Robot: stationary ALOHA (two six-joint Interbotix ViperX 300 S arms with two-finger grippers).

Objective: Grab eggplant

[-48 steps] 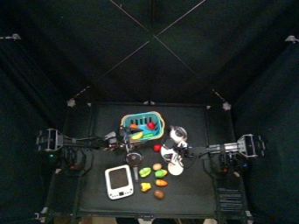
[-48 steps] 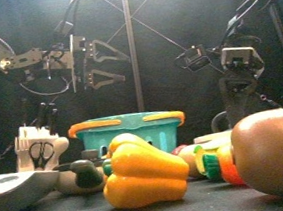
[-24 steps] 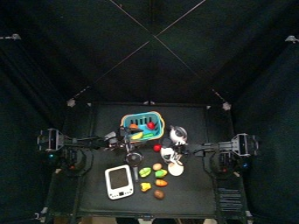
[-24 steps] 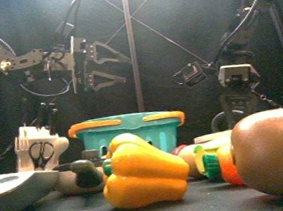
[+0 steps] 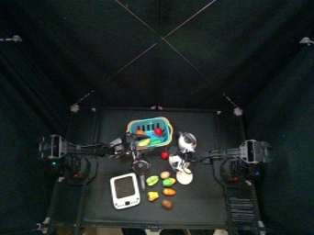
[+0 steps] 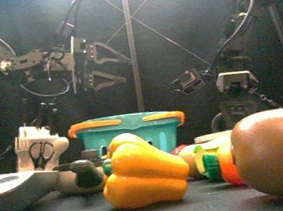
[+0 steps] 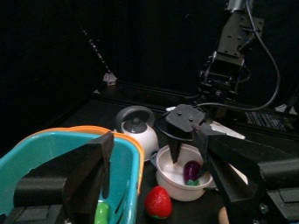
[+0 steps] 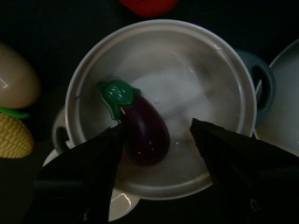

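Purple eggplant (image 7: 191,169) in white bowl (image 7: 184,181) beneath right gripper (image 7: 198,150)

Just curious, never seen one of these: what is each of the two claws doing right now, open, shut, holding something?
Left gripper: jaws open, holding nothing.
Right gripper: jaws wide open above the eggplant in the white bowl, holding nothing.

I am working in a robotics lab: black curtains (image 5: 50,73) pen a small black surface (image 5: 203,204) strewn with toy food.

Purple eggplant (image 8: 140,129), green-capped, in white bowl (image 8: 211,70)
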